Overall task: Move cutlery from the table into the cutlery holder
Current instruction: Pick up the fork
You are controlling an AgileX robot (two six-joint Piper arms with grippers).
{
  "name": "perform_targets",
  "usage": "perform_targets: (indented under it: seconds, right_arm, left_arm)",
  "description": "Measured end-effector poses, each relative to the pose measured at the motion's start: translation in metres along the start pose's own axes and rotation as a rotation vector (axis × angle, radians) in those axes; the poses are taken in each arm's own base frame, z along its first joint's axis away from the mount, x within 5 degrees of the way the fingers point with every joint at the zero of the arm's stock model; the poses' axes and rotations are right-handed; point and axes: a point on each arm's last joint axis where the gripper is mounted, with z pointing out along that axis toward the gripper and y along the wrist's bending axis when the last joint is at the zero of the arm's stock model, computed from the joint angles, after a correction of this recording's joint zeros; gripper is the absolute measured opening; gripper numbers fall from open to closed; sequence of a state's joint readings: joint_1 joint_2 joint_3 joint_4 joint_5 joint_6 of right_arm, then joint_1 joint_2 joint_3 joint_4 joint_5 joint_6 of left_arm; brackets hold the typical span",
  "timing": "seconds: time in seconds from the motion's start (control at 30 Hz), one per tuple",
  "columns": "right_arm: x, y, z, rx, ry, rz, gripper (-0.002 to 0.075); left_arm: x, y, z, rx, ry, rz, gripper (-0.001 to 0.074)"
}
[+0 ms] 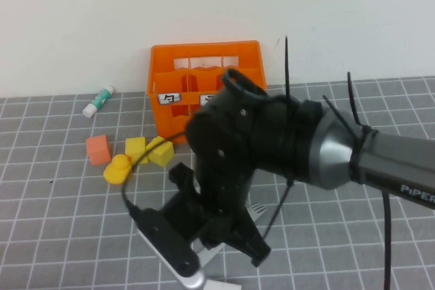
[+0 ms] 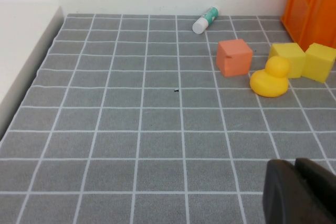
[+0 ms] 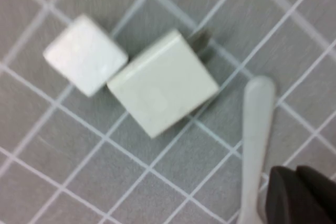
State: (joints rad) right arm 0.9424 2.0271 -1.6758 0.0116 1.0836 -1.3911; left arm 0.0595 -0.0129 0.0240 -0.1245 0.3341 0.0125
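The right tool (image 1: 228, 239) hangs low over the worktop (image 1: 54, 236) near its front edge, with the fork (image 1: 257, 210) lying flat just beside it; whether its fingers are open or closed, I cannot tell. The left tool (image 2: 302, 192) hovers over bare grid, fingers together. Further back, the orange crate (image 1: 204, 73) stands by the far edge

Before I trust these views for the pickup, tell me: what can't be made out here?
- Fork: high view shows only its tines and part of its handle; the right arm covers the rest.
- Right gripper: low over the table, a dark corner in its wrist view; grip unclear.
- Left gripper: cut off by its wrist view's edge, over bare table.
- Orange crate: arm hides part of its front; labels too small.
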Motion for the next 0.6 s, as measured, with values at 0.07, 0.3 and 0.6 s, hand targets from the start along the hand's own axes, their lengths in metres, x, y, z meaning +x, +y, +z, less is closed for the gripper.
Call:
perform_targets:
  seconds: [0.07,0.3,0.6]
  right_arm:
    - [0.006,0.001,0.01,0.015,0.01,-0.015,0.0012]
    - [0.015,-0.005,0.051,0.007,0.067,-0.051,0.0012]
    - [0.017,-0.015,0.067,0.044,-0.021,0.086,0.0204]
  left_arm:
    - [0.0,0.0,0.0,0.0,0.0,0.0,-0.0001]
    - [0.0,0.0,0.0,0.0,0.0,0.0,-0.0001]
    - [0.0,0.0,0.0,0.0,0.0,0.0,-0.0001]
